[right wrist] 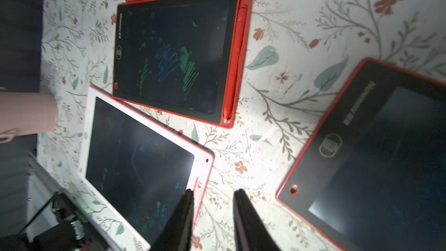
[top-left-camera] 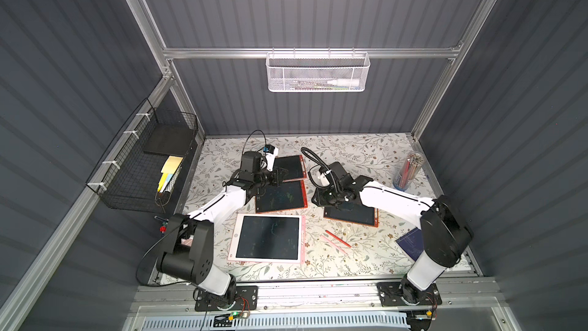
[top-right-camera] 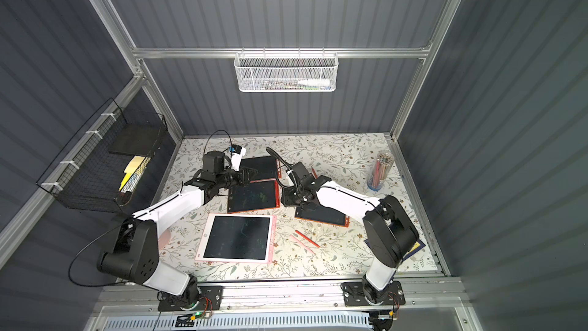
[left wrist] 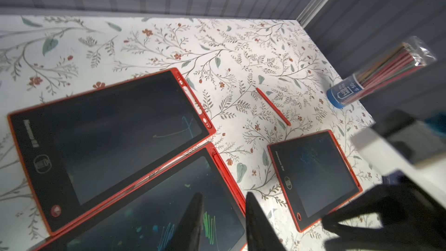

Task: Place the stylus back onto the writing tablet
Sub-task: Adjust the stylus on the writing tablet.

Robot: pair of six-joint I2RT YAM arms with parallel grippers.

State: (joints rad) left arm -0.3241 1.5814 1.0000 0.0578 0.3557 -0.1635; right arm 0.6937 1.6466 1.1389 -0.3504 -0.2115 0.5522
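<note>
Left claw (left wrist: 223, 222) and right claw (right wrist: 213, 214) hang empty, jaws partly apart. A docked stylus (right wrist: 235, 63) sits in the middle red tablet (right wrist: 173, 54). A loose red stylus (top-left-camera: 338, 239) lies on the bench (top-left-camera: 366, 154) near the pink tablet (top-left-camera: 269, 238). Neither claw is reaching for it yet, and next I need a low pinch across its shaft.

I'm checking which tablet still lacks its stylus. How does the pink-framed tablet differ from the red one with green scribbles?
The pink tablet has a pink-white frame; the scribbled red tablet has a red one. The red tablet holds a red stylus in its side slot; the pink tablet's slot looks empty. The red tablet shows bright green and blue scribbles; the pink tablet only faint marks. Both lie flat, screens up.
</note>
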